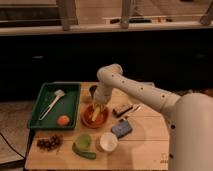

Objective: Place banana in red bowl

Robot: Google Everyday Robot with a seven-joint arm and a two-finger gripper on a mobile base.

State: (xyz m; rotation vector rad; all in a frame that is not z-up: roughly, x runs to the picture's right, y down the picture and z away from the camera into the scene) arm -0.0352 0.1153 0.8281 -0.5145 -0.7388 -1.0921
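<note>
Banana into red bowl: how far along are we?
Nearly there. Looks done: the banana is at the red bowl, inside its rim. In hand: the hand is down over the bowl with the banana at its tip. Left: release, if not yet done, and pulling the hand away. I cannot tell whether the banana already rests on the bowl's floor.

Table (145,146): tray (70,100), red bowl (103,121) (jaws over it)

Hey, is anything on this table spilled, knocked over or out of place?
Nothing stands out. The gripper hangs over the red bowl; the green cup and white cup stand upright, and nothing looks spilled.
</note>
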